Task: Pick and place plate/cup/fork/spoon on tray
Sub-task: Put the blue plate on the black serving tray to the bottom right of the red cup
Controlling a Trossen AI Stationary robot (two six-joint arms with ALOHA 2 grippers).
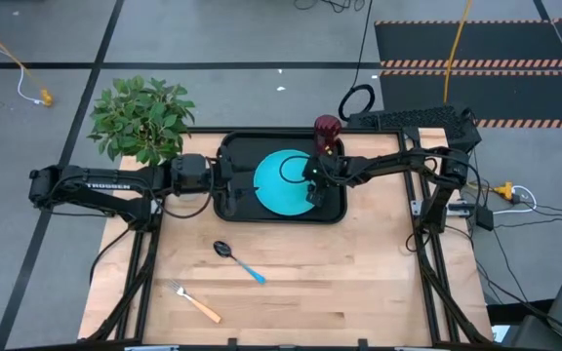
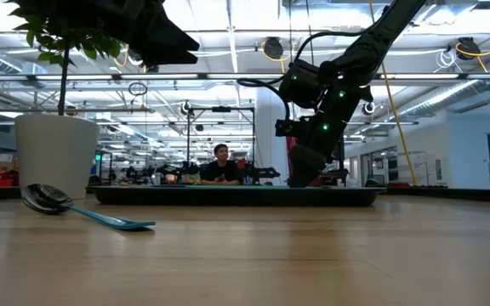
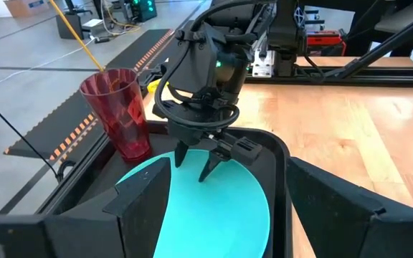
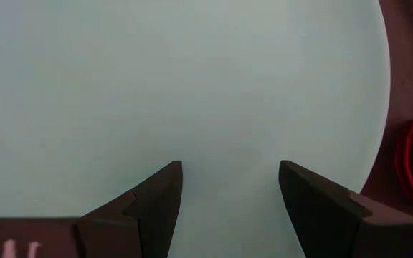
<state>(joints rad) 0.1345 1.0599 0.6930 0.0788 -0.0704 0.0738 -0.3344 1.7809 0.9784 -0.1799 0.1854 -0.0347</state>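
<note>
The black tray [image 1: 230, 210] lies at the table's far middle, and the turquoise plate [image 1: 279, 185] lies flat in it. The red cup [image 3: 118, 111] stands upright at the tray's far right corner. My right gripper [image 4: 229, 172] is open and points down, its tips just over the plate's right part; it also shows in the left wrist view [image 3: 194, 165]. My left gripper [image 3: 228, 193] is open and level at the tray's left side, pointing toward the plate. The spoon [image 1: 237, 259] and the fork [image 1: 195, 303] lie on the wood nearer the front.
A green plant [image 1: 142, 117] in a white pot [image 2: 54, 157] stands at the table's far left. The spoon [image 2: 75, 208] lies close in the low view. A person [image 2: 219, 166] sits far off in the room behind.
</note>
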